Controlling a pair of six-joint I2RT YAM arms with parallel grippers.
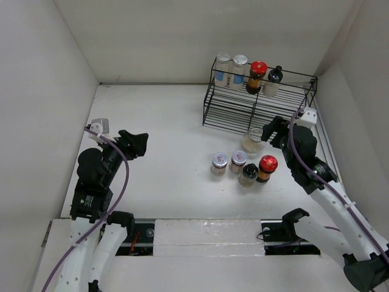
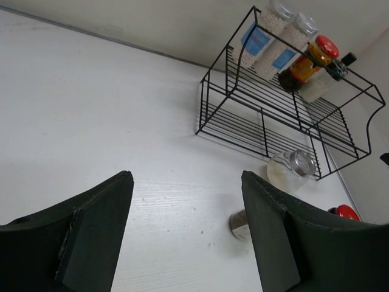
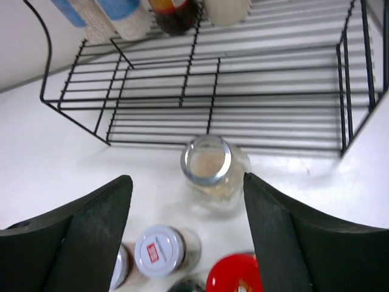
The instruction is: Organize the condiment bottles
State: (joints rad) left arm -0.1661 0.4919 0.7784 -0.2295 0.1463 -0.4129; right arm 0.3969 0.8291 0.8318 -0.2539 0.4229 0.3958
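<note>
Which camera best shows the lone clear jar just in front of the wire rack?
Right wrist: the jar sits close and centred, silver rim and pale contents plain. The top view shows it small beside the right tool; the left wrist view shows it distant at the rack's foot.
</note>
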